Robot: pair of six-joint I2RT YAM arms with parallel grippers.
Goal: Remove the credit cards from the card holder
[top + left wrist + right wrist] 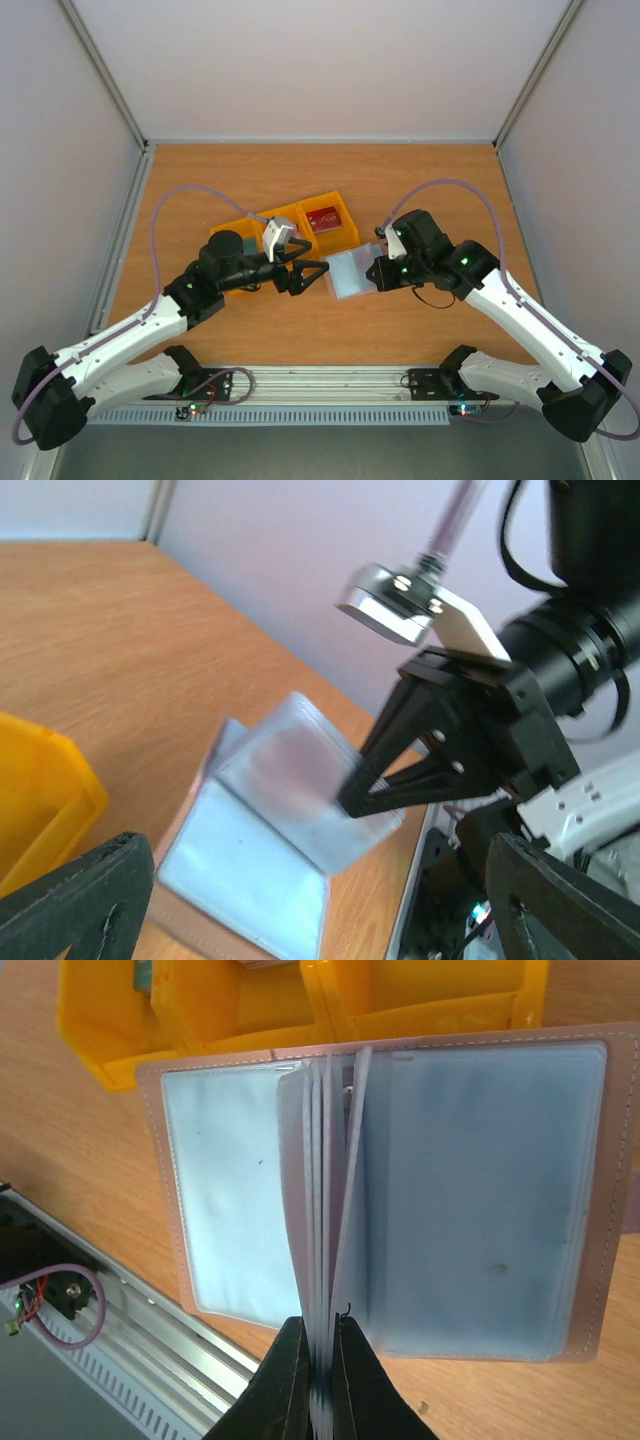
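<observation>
The right pincer (320, 1338) is clenched on the upright clear sleeves at the middle of the card holder (480, 1180), which hangs open above the table (420, 180) right under it. The left pincer (320, 277) stands released just beside the holder's left edge. Beyond both pincers, a yellow tray (335, 241) holds a dark red card (324, 218).
</observation>
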